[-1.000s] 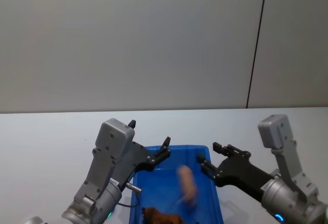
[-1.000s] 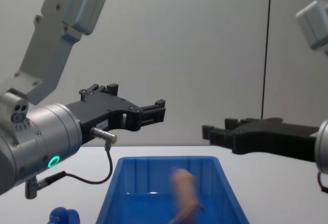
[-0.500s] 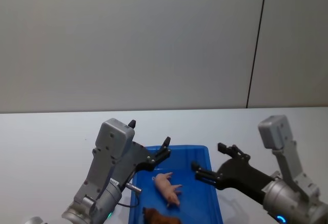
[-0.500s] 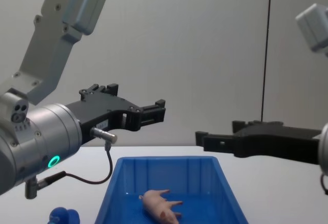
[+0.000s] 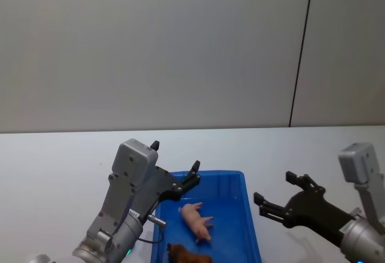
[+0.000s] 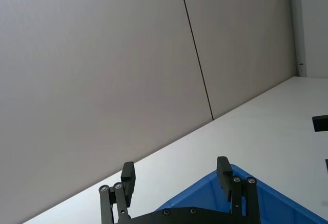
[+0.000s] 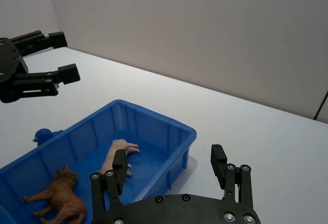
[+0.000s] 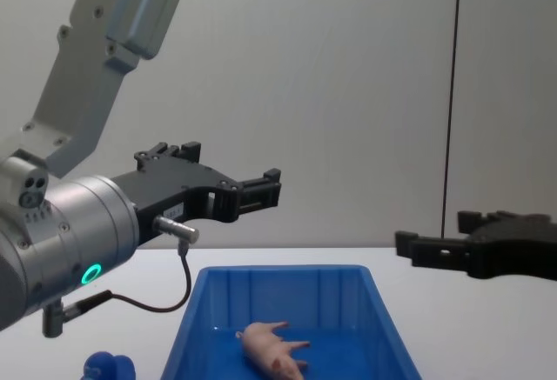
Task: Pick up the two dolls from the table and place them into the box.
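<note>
Risk looks small from here, since both dolls lie inside the large bright blue rectangular plastic box (image 5: 208, 173). The pale pink four-legged pig doll (image 5: 197, 221) rests on its side near the middle of the floor. The brown shaggy animal doll (image 7: 59, 193) lies at the end nearest the robot.

What could go wrong, I judge, is a knock. The left tool (image 5: 175, 155) hangs above the box's left rim with its fingers spread and empty. A low sweep could clip the thick rim and shove or tilt the light bin. The thin black cable (image 8: 165, 303) looping under that wrist hangs just beside the wall and might snag it. The right tool (image 5: 275, 188), also spread and empty, hovers over the white desk (image 5: 60, 167), to the right of the box and apart from it.

The box is glossy moulded plastic with ribbed inner walls and rounded corners. The pig looks smooth and rubbery with thin stiff legs, while the brown doll has a rougher, furrowed surface. The desk is flat and matt.
</note>
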`<state>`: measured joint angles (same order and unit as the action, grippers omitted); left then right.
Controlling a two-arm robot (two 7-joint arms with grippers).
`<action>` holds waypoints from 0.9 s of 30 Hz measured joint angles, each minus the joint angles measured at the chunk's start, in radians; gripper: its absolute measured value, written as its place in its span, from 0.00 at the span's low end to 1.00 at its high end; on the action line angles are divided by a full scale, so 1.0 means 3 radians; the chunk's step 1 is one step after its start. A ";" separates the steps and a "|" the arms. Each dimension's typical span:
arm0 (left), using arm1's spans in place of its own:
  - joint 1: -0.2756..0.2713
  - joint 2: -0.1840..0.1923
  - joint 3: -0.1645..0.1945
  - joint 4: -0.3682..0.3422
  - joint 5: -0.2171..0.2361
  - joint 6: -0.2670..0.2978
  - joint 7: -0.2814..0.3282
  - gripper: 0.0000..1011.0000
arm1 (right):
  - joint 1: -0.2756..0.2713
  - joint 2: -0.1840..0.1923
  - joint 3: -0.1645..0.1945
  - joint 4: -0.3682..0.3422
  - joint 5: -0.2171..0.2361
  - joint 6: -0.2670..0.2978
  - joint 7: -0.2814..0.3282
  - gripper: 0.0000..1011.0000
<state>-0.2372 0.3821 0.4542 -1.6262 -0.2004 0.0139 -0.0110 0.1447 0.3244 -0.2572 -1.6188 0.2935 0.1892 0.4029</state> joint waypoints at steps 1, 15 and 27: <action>0.0000 0.0000 0.0000 0.0000 0.0000 0.0000 0.0000 0.99 | -0.0019 0.0024 0.0014 -0.0013 0.0012 -0.0009 -0.0008 0.99; 0.0072 0.0085 -0.0040 -0.0079 0.0021 0.0065 0.0066 0.99 | -0.0120 0.0145 0.0082 -0.0075 0.0069 -0.0055 -0.0045 0.99; 0.0350 0.0370 -0.0152 -0.0306 -0.0118 0.0285 0.0301 0.99 | -0.0150 0.0180 0.0103 -0.0092 0.0088 -0.0068 -0.0056 0.99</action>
<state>-0.1323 0.4930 0.4085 -1.7178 -0.2358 0.0993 0.0794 0.0998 0.3785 -0.2265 -1.6465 0.3198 0.1688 0.3863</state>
